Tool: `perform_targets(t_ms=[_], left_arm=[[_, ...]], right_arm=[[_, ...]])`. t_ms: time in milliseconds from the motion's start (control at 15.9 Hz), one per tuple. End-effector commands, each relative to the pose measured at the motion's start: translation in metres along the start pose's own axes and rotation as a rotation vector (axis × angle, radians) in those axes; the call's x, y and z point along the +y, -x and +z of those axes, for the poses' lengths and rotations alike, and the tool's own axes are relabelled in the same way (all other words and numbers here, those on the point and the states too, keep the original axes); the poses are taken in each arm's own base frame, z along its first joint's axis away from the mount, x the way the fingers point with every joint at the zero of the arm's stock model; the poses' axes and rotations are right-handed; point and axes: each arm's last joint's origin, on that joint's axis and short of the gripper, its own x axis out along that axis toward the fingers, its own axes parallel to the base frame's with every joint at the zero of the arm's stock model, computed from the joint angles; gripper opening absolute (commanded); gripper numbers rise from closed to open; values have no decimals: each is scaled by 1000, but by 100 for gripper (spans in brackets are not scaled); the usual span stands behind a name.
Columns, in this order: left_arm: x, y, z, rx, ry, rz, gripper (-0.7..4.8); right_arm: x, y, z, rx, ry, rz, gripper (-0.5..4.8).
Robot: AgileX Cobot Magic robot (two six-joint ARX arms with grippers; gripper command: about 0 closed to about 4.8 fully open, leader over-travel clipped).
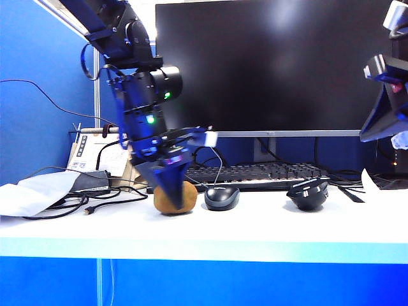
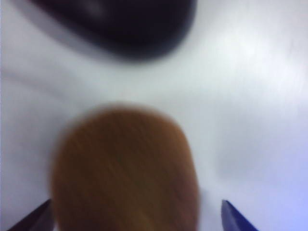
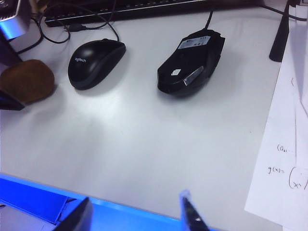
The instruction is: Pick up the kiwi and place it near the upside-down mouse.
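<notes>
The kiwi [image 1: 183, 197], golden-brown and fuzzy, lies on the white table left of centre. My left gripper [image 1: 171, 191] points down over it, open, with one finger on each side of the kiwi [image 2: 125, 168] and a gap showing beside the fruit. The left gripper [image 2: 134, 219] shows its body and arm too. The upside-down mouse [image 1: 308, 193], glossy black with its flat underside up, sits to the right. My right gripper [image 1: 381, 118] hangs high at the right edge; the right gripper [image 3: 137, 211] is open and empty, looking down on the kiwi [image 3: 26, 81] and upside-down mouse [image 3: 192, 60].
A dome-up corded mouse [image 1: 222, 197] [image 3: 95, 62] lies between the kiwi and the upside-down mouse. A keyboard [image 1: 268, 173] and monitor [image 1: 274, 64] stand behind. Cables [image 1: 83, 203] lie at the left, and a sheet of paper [image 3: 288, 144] lies at the right.
</notes>
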Motion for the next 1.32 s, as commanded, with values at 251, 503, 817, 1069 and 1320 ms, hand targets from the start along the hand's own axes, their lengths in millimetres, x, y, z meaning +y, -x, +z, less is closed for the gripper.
perform_targets(t_ms=[251, 503, 817, 1069, 1320], left_arm=[[2, 1, 10, -85, 23, 32, 479], [-1, -5, 9, -53, 22, 35, 479], [-2, -17, 4, -8, 33, 8, 390], [-2, -17, 6, -26, 51, 13, 265], [-10, -13, 13, -40, 93, 11, 169]], right_arm=[[1, 0, 4, -29, -10, 9, 238], [1, 0, 5, -36, -12, 8, 238], [1, 0, 5, -35, -12, 8, 238], [1, 0, 4, -33, -11, 7, 238], [1, 0, 4, -30, -9, 6, 238]])
